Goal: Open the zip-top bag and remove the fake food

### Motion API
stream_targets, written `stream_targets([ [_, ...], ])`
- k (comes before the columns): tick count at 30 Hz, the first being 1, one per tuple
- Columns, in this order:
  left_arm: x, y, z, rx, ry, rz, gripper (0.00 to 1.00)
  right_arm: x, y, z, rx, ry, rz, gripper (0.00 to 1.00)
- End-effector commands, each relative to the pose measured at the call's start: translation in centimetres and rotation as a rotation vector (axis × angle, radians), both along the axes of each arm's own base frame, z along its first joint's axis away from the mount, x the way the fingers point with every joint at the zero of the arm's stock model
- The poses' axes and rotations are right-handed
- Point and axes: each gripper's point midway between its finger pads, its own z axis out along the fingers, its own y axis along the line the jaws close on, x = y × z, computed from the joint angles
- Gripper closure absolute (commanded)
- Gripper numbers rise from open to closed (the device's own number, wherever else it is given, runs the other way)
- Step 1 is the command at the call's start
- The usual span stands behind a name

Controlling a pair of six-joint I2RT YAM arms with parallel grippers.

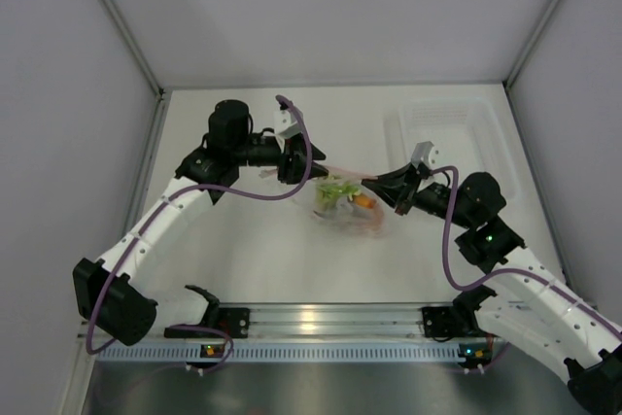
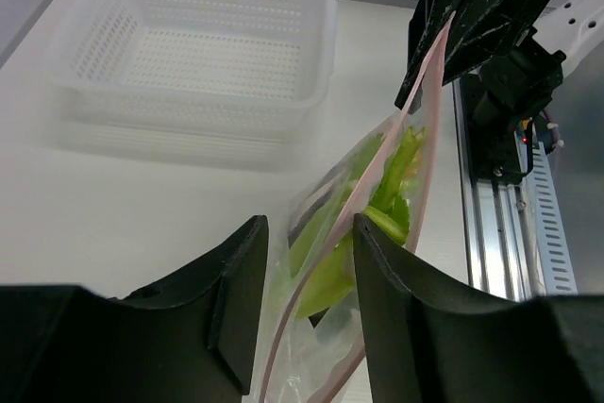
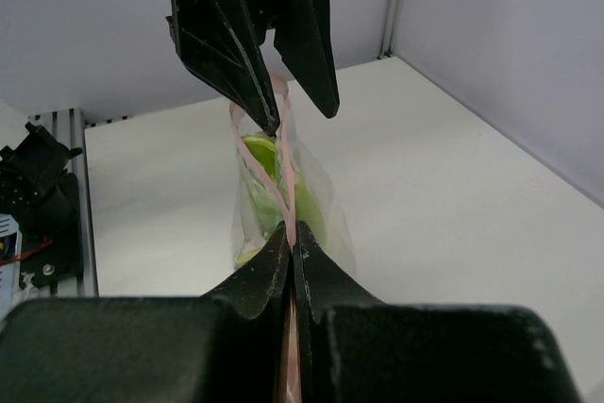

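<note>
The zip-top bag [image 1: 350, 213] hangs above the table's middle, held only by my right gripper, its pink zip strip [image 2: 427, 92] loose. My right gripper [image 3: 292, 238] is shut on the strip's right end; it also shows in the top view [image 1: 381, 185]. My left gripper [image 2: 310, 233] is open, its jaws apart on either side of the bag's left end and strip; it also shows in the top view [image 1: 294, 164]. Inside the bag I see the yellow-green leek stalk [image 2: 392, 176] and an orange piece [image 1: 362, 201]. The fish is hidden.
A clear perforated basket [image 1: 447, 123] stands at the back right, also in the left wrist view [image 2: 198, 54]. The metal rail [image 1: 321, 323] runs along the near edge. Grey walls close in the left, back and right.
</note>
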Motion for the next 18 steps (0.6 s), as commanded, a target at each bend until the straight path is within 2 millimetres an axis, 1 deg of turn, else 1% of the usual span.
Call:
stream_targets([
  [1, 0.0, -0.1, 1.8, -0.017, -0.060, -0.004, 0.54, -0.2, -0.4, 3.3, 0.049, -0.097, -0.002, 1.00],
  [2, 0.0, -0.1, 1.8, -0.017, -0.060, -0.004, 0.56, -0.2, -0.4, 3.3, 0.049, -0.097, -0.001, 1.00],
  [6, -0.3, -0.1, 2.5, -0.027, -0.076, -0.015, 0.81, 0.0, -0.3, 3.0, 0.045, -0.089, -0.005, 1.00],
  [7, -0.3, 0.0, 2.6, -0.028, -0.075, -0.013, 0.84, 0.1, -0.3, 2.8, 0.042, -0.085, -0.008, 1.00],
  [8, -0.4, 0.0, 2.7, -0.029, -0.074, -0.014, 0.91, 0.2, -0.2, 2.7, 0.040, -0.081, -0.007, 1.00],
  [10, -0.5, 0.0, 3.1, -0.035, -0.075, -0.011, 1.00, 0.4, -0.2, 2.4, 0.038, -0.078, -0.012, 1.00],
  [14, -0.1, 0.0, 3.5, -0.036, -0.074, 0.019, 1.00, 1.0, 0.0, 1.9, 0.032, -0.060, -0.021, 1.00],
  [18, 1.1, -0.1, 3.6, -0.019, -0.089, 0.115, 1.00, 1.3, -0.1, 2.4, 0.040, -0.057, -0.039, 1.00],
])
